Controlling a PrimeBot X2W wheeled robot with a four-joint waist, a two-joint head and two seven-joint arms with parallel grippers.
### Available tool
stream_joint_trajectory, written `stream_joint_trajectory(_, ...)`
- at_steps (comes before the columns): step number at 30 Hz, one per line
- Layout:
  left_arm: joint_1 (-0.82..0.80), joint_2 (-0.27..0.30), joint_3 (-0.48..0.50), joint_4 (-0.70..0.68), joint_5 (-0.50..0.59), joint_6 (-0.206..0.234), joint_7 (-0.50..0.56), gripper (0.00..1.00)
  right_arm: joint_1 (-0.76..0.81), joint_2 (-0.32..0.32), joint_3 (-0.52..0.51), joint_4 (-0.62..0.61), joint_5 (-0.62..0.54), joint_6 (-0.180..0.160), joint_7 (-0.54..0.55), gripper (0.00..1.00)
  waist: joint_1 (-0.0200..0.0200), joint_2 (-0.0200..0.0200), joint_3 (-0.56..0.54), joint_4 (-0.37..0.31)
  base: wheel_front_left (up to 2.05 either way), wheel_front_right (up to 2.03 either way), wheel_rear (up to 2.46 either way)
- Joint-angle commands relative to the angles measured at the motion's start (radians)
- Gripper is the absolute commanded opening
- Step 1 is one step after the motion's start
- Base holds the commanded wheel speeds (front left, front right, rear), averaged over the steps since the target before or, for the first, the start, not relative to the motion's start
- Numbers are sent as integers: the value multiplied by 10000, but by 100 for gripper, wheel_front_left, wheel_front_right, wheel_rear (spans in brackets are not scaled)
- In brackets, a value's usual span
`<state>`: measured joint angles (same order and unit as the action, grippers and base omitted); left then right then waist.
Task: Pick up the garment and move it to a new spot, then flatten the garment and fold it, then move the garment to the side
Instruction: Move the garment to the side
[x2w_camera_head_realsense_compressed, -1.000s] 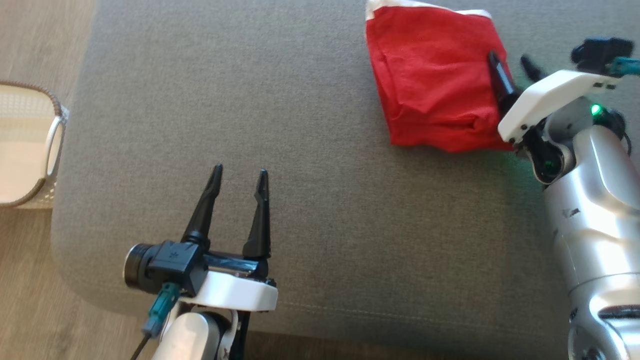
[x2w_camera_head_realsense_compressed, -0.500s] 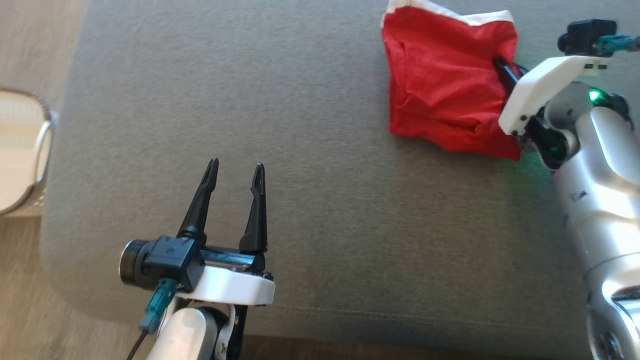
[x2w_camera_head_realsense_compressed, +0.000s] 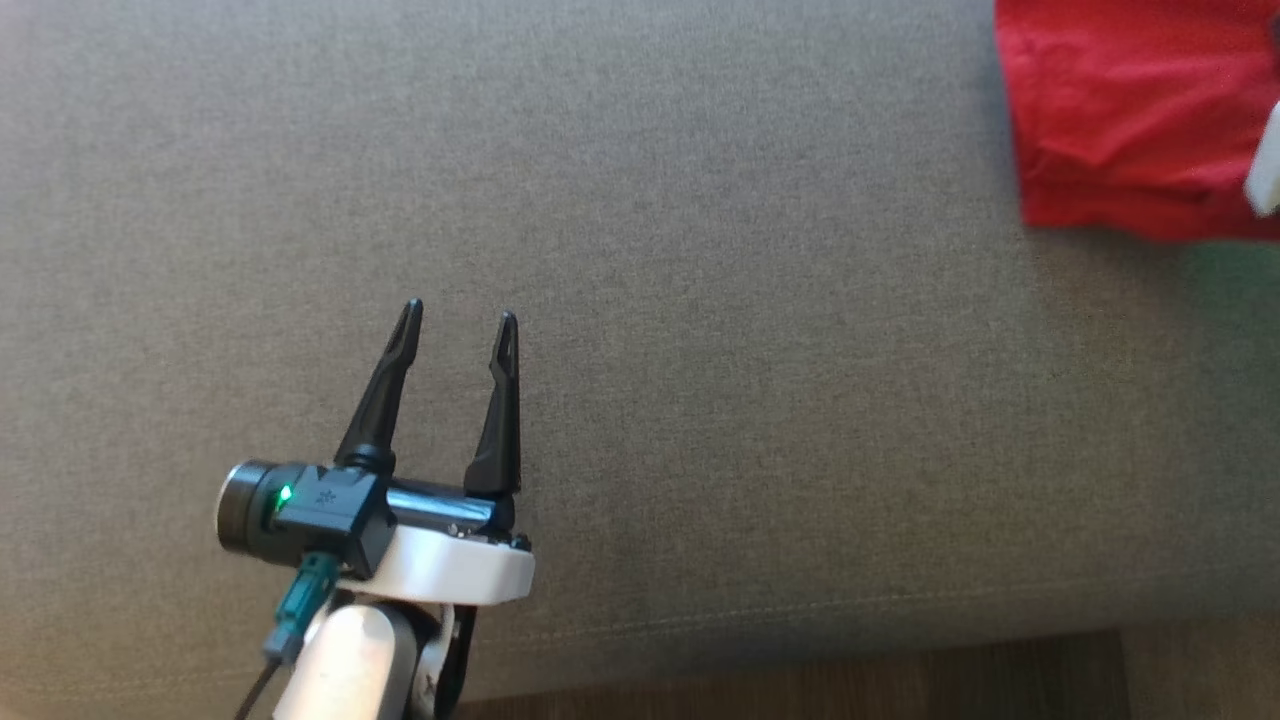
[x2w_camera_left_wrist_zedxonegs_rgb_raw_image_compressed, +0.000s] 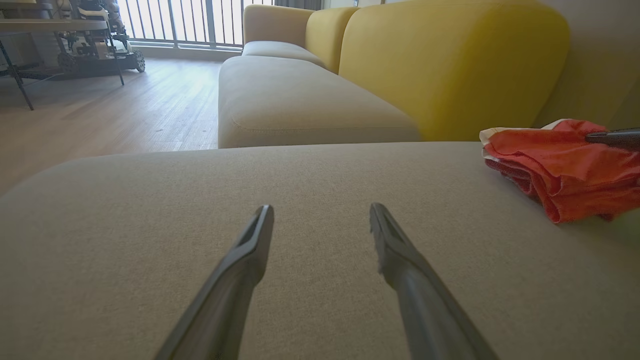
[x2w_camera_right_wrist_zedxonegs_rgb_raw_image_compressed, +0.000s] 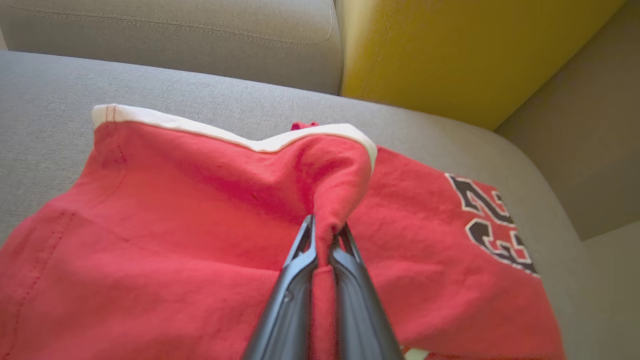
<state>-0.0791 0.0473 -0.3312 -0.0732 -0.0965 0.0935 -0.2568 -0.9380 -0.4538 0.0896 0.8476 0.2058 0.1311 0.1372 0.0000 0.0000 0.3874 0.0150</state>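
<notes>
The garment (x2w_camera_right_wrist_zedxonegs_rgb_raw_image_compressed: 165, 210) is red with a white band and a black-and-white number, lying folded on the grey cushion (x2w_camera_head_realsense_compressed: 700, 350). It sits at the head view's top right corner (x2w_camera_head_realsense_compressed: 1120, 110) and at the right of the left wrist view (x2w_camera_left_wrist_zedxonegs_rgb_raw_image_compressed: 560, 165). My right gripper (x2w_camera_right_wrist_zedxonegs_rgb_raw_image_compressed: 326, 235) is shut on a pinched ridge of the garment's red cloth. My left gripper (x2w_camera_head_realsense_compressed: 458, 312) hovers open over bare cushion at the lower left, far from the garment; its fingers (x2w_camera_left_wrist_zedxonegs_rgb_raw_image_compressed: 250, 250) hold nothing.
A yellow backrest (x2w_camera_left_wrist_zedxonegs_rgb_raw_image_compressed: 450, 60) stands behind the cushion, with a beige sofa seat (x2w_camera_left_wrist_zedxonegs_rgb_raw_image_compressed: 300, 105) beside it. Wooden floor (x2w_camera_head_realsense_compressed: 900, 680) runs along the cushion's near edge. A cart and a railing (x2w_camera_left_wrist_zedxonegs_rgb_raw_image_compressed: 100, 45) stand far off across the room.
The garment and right arm have moved to the head picture's edge. My right gripper has shut on the red cloth. The left gripper stays open.
</notes>
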Motion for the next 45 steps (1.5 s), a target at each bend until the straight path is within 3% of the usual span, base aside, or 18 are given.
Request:
stream_joint_trajectory(1,-285,30,397,-399,92,-78,-49,100,-351,-170,11,-454,-223,-4,-172,0,0,0,195,-86,0,0,0)
stream_joint_trajectory(8,-483,30,528,-429,217,-365,-49,100,-657,-760,-625,-903,-2537,-4,-537,0,0,0,637,-18,0,0,0)
stream_joint_trajectory(17,-661,29,593,-520,211,-490,-49,100,-619,-744,-1878,-1724,-4855,-4,-459,0,0,0,974,142,0,0,0)
stream_joint_trajectory(23,-704,29,580,-519,185,-528,-49,100,-510,-767,-2099,-2051,-5683,-4,-416,0,0,0,1068,191,0,0,0)
stream_joint_trajectory(24,-713,29,582,-513,181,-531,-49,100,-526,-771,-2102,-2041,-5746,-4,-438,38,0,0,1079,189,0,0,0)
stream_joint_trajectory(25,-723,29,585,-504,179,-536,-49,100,-536,-788,-2078,-2050,-5871,-4,-460,99,0,0,1083,189,0,0,0)
stream_joint_trajectory(34,-685,29,644,-390,201,-522,-49,100,-325,-581,-2272,-2533,-7240,-4,-1087,100,0,0,780,162,0,0,0)
stream_joint_trajectory(37,-582,29,715,-334,248,-471,-49,100,-152,96,-2572,-2979,-7366,-4,-1739,100,0,0,484,101,0,0,0)
stream_joint_trajectory(40,-424,29,779,-273,191,-329,-49,100,304,1459,-2895,-3402,-6803,-4,-2458,100,0,0,46,21,0,0,0)
stream_joint_trajectory(43,-231,29,832,-170,0,-147,-49,100,1146,2883,-2995,-3618,-5679,-4,-3208,100,0,0,-495,-18,0,0,0)
stream_joint_trajectory(44,-90,29,870,-106,-175,-5,-49,100,1881,3563,-2842,-3796,-4796,-4,-3585,100,0,0,-873,-12,0,0,0)
stream_joint_trajectory(45,-6,29,888,-71,-291,68,-49,100,2258,3747,-2734,-3881,-4265,-4,-3717,100,0,0,-1036,1,0,0,0)
